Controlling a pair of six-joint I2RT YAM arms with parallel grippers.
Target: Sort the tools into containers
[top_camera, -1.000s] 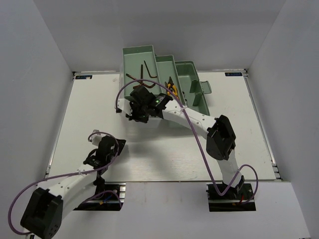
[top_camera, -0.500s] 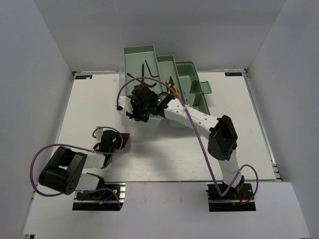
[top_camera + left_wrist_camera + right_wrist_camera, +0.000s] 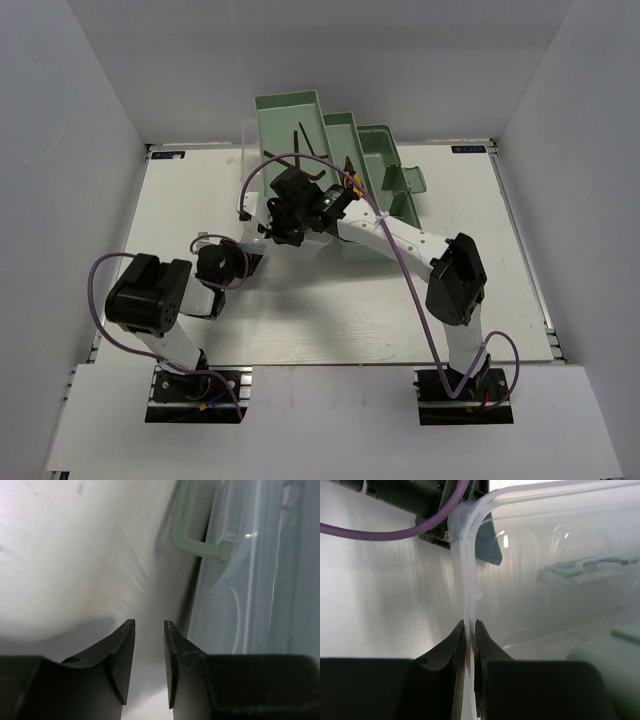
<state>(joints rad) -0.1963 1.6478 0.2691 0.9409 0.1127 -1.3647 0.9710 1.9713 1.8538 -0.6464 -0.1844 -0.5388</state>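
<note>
White arms [image 3: 385, 235], black joints [image 3: 455, 280], purple cables [image 3: 380, 531].

White tbl [image 3: 330, 320], walls [image 3: 80, 100] (blue stickers [image 3: 466, 148] rear).

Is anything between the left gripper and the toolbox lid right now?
Nothing visible. The left gripper is open over the table, with the translucent lid just ahead to its right. The right gripper is shut on the lid's rim.

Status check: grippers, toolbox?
Right gripper shut on translucent lid edge. Left gripper open, empty, beside lid. Hex keys, pliers in trays. Wrenches not visible.
</note>
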